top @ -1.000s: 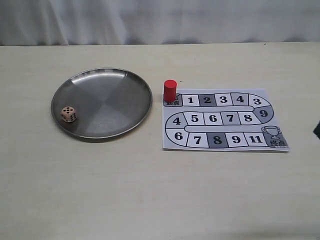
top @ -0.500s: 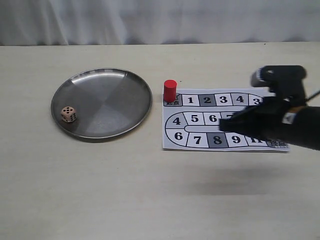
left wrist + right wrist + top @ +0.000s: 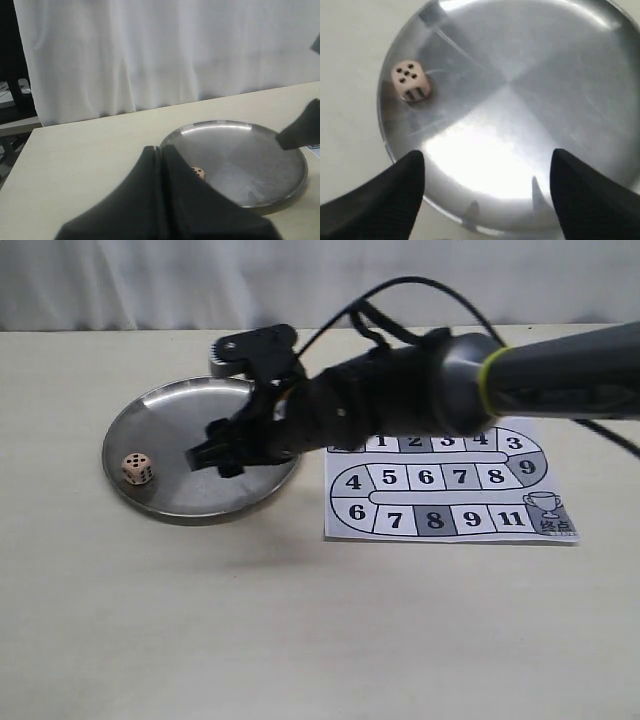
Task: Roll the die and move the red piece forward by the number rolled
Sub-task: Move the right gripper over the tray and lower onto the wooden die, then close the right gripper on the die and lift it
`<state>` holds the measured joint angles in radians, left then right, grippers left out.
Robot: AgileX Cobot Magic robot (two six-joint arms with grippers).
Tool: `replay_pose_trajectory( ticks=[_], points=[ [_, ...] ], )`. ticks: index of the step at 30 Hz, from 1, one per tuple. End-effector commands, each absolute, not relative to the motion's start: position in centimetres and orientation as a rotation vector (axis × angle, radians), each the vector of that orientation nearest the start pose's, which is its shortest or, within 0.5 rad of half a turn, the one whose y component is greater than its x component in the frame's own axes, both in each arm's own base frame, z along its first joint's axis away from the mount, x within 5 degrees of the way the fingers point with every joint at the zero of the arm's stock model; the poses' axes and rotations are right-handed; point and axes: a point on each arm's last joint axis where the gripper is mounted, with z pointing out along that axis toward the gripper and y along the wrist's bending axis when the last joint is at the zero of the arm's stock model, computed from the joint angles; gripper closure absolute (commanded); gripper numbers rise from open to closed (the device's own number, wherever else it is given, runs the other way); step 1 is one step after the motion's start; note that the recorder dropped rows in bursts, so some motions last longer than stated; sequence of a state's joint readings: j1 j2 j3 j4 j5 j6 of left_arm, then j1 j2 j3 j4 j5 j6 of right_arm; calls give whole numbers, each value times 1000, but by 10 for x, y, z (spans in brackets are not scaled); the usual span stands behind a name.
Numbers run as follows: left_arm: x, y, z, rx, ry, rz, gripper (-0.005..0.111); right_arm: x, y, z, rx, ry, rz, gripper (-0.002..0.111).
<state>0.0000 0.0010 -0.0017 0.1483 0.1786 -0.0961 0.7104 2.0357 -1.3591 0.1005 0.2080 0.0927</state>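
Observation:
The pale beige die (image 3: 137,468) lies at the left side of the round steel plate (image 3: 200,502), several dark pips on its top face. My right gripper (image 3: 205,457) has reached across the middle and hovers open over the plate, a little to the right of the die. In the right wrist view the die (image 3: 410,80) sits on the plate (image 3: 520,75), well beyond the open right gripper (image 3: 486,156). The red piece is hidden behind the right arm. My left gripper (image 3: 160,148) is shut and empty, with the die (image 3: 199,172) peeking out just past it.
The paper game board (image 3: 450,480), a numbered track ending in a trophy square, lies right of the plate. The right arm stretches over the board's top left corner. A white curtain (image 3: 300,280) closes off the table's far edge.
The right arm has swept in from the right, crossed the board and now covers the red piece, its gripper over the plate. The die has not moved.

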Motion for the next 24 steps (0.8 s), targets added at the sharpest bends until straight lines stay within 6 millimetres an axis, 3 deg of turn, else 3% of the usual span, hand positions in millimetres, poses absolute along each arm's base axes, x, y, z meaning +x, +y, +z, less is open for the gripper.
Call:
replay_pose_trajectory(
  ticks=[1, 5, 12, 24],
  points=[
    [56, 2, 198, 18, 1656, 54, 107, 352, 336, 162, -755, 2309, 449, 41],
    [56, 2, 198, 18, 1656, 54, 107, 370, 362, 152, -783, 2287, 458, 41],
    [56, 2, 198, 18, 1656, 54, 107, 389, 384, 125, -713, 2305, 532, 42],
    [56, 2, 198, 18, 1656, 54, 107, 393, 391, 108, -715, 2317, 554, 46]
  ],
)
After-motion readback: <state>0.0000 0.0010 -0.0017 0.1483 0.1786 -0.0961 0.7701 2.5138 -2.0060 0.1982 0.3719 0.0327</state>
